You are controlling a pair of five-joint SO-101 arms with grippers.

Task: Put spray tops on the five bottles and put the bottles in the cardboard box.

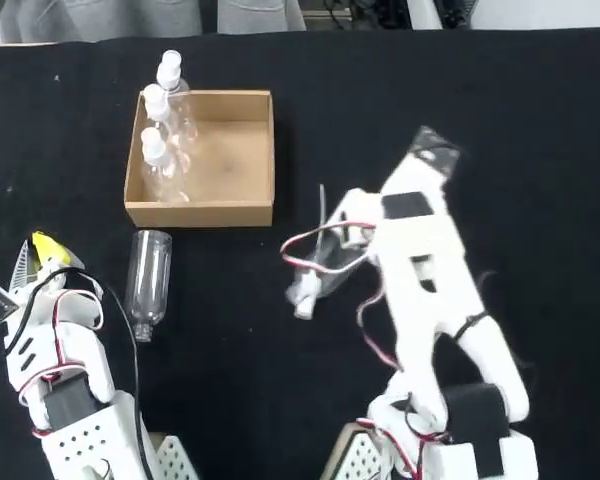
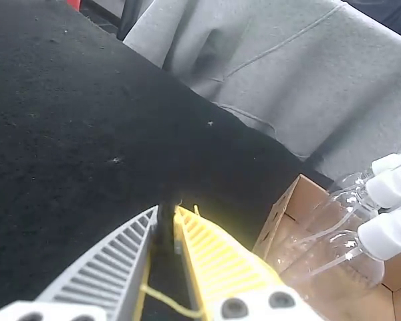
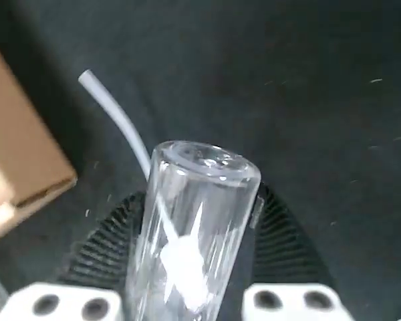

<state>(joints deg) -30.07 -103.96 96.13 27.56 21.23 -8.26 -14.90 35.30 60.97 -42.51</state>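
Observation:
The cardboard box (image 1: 230,165) stands at the back left with three bottles (image 1: 162,150) carrying white spray tops in its left side; the bottles (image 2: 361,221) also show in the left wrist view. One bare clear bottle (image 1: 147,282) lies on the table in front of the box. My right gripper (image 1: 332,268) is shut on another clear bottle (image 3: 190,221) right of the box's front corner. A thin white tube (image 3: 117,117) runs out from behind that bottle, and a white spray head (image 1: 303,298) shows at its lower end. My left gripper (image 2: 167,224) is shut on nothing at the front left.
A black cloth (image 1: 500,130) covers the table. The box's corner (image 3: 23,167) is close beside the held bottle. A person in grey sits behind the table's far edge. Red and white cables hang from the right arm.

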